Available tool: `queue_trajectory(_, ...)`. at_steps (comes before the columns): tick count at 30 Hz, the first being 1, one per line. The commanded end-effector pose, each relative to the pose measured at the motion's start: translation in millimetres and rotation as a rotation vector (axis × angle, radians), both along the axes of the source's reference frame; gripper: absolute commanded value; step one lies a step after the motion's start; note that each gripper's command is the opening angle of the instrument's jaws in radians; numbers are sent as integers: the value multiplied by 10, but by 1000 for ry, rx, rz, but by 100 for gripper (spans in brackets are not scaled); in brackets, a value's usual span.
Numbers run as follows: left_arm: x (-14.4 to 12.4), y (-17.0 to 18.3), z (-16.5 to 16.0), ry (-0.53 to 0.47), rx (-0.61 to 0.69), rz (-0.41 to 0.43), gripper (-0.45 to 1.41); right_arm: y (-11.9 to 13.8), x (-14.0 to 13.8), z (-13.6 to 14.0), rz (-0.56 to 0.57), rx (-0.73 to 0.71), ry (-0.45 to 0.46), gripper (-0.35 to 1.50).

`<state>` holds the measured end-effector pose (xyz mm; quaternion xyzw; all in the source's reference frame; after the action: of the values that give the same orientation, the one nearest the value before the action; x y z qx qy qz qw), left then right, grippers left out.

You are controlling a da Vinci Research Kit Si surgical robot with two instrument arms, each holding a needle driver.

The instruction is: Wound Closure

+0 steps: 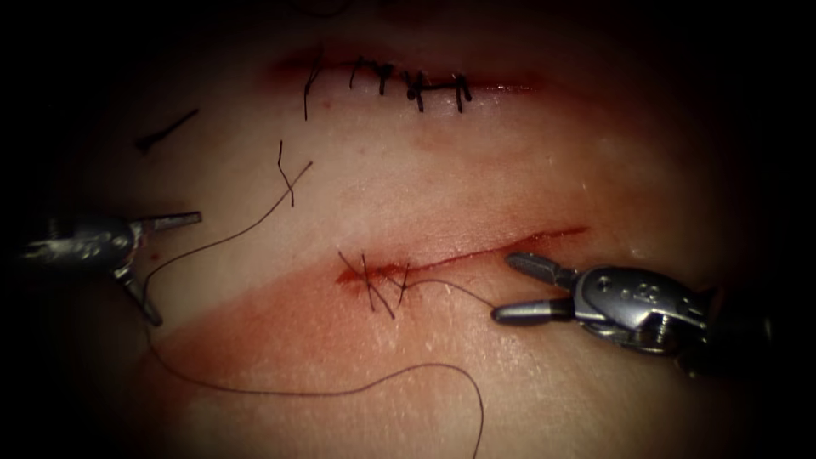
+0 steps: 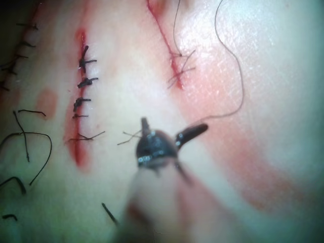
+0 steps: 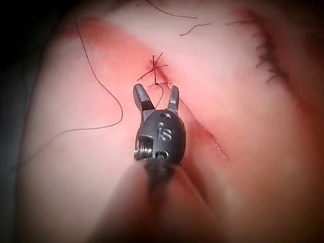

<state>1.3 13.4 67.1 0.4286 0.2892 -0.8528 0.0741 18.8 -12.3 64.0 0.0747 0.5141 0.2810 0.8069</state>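
The tissue [image 1: 476, 178] carries a stitched cut at twelve o'clock and a half-closed cut [image 1: 459, 259] at centre, knot ends at its left end. My guess: between stitches; next needs the needle found. Left pincer [image 1: 157, 263] at nine o'clock gapes, thread [image 1: 280, 391] beside one jaw. Right pincer [image 1: 510, 289] at four o'clock gapes, empty.

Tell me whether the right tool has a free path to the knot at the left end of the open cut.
Probably yes. The right tool hangs open and empty just right of the knot, with bare tissue and one thin thread between them.
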Motion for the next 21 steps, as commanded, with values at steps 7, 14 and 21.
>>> queue_trajectory(7, 42, 26, -10, 301, -194, 155, 119, -9, 5, 7, -13, 7, -9, 148)
queue_trajectory(14, 47, 79, -34, 395, -350, 3, 116, -12, 8, 11, -11, 3, -11, 148)
queue_trajectory(21, 6, 92, -70, 102, -224, -315, 106, -10, -1, 8, -20, 8, -13, 148)
